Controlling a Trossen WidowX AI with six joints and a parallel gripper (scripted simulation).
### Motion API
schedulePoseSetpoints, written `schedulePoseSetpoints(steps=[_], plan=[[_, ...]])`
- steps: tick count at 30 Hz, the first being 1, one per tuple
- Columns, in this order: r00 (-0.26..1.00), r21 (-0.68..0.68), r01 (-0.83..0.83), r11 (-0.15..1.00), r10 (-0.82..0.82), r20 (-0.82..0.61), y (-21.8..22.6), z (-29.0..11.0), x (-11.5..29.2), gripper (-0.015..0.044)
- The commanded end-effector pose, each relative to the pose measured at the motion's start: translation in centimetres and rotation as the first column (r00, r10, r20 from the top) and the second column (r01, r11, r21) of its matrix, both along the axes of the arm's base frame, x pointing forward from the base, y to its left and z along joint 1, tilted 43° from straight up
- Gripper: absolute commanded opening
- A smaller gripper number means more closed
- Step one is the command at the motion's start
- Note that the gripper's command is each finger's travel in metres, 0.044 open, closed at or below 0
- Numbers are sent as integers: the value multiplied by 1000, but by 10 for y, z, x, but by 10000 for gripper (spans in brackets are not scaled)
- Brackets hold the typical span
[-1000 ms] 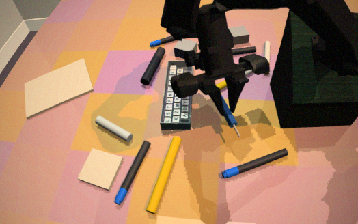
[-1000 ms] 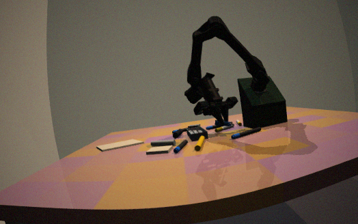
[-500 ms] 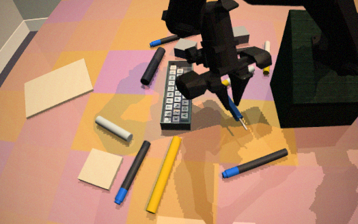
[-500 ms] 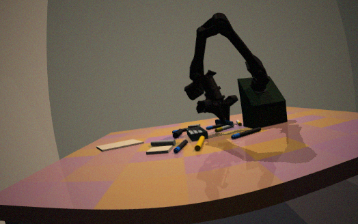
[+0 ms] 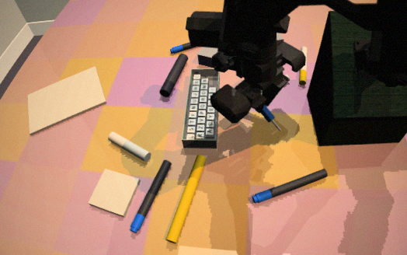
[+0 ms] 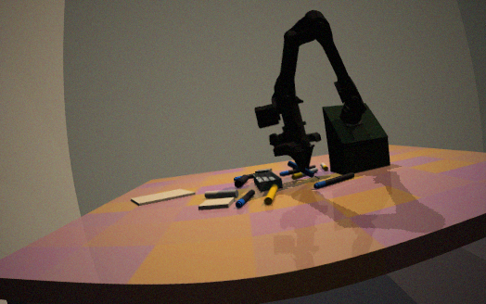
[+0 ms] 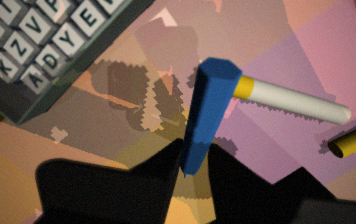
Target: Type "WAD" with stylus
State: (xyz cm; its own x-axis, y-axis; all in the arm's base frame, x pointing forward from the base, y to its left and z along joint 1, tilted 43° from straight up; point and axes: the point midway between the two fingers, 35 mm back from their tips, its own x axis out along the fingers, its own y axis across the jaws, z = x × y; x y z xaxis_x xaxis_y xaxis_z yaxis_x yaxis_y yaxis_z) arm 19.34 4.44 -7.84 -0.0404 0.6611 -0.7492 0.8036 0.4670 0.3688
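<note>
The grey keyboard (image 5: 201,105) (image 6: 267,180) (image 7: 35,100) with white lettered keys lies in the middle of the desk. My gripper (image 5: 261,107) (image 6: 303,160) (image 7: 195,147) is shut on the blue stylus (image 5: 268,114) (image 7: 210,107). The stylus is tilted, and its thin metal tip (image 5: 276,126) points down at the desk to the right of the keyboard's near end. In the wrist view the stylus stands between the two black fingers, with the keys A, D, Y at the upper left. The tip is off the keyboard and touches no key.
Loose around the keyboard lie a dark cylinder (image 5: 173,75), a white cylinder (image 5: 129,145), a yellow stick (image 5: 186,198), black-and-blue markers (image 5: 151,196) (image 5: 289,186) (image 5: 180,47) and a yellow-and-white marker (image 7: 295,102). Two beige pads (image 5: 66,99) (image 5: 113,191) lie left. The arm's dark base block (image 5: 357,89) stands right.
</note>
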Motion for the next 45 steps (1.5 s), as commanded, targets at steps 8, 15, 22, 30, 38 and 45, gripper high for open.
schedulePoseSetpoints(steps=[8,15,22,30,38,45], plan=[[968,-320,66,945,17,252,-26,-11,21,0],[908,-440,195,877,8,418,-42,-1,38,0],[808,-489,366,792,-10,589,-56,20,53,0],[652,-449,561,695,-37,758,-70,54,63,0],[647,-447,566,693,-37,761,-70,55,63,0],[648,-447,565,693,-38,761,-65,48,66,0]])
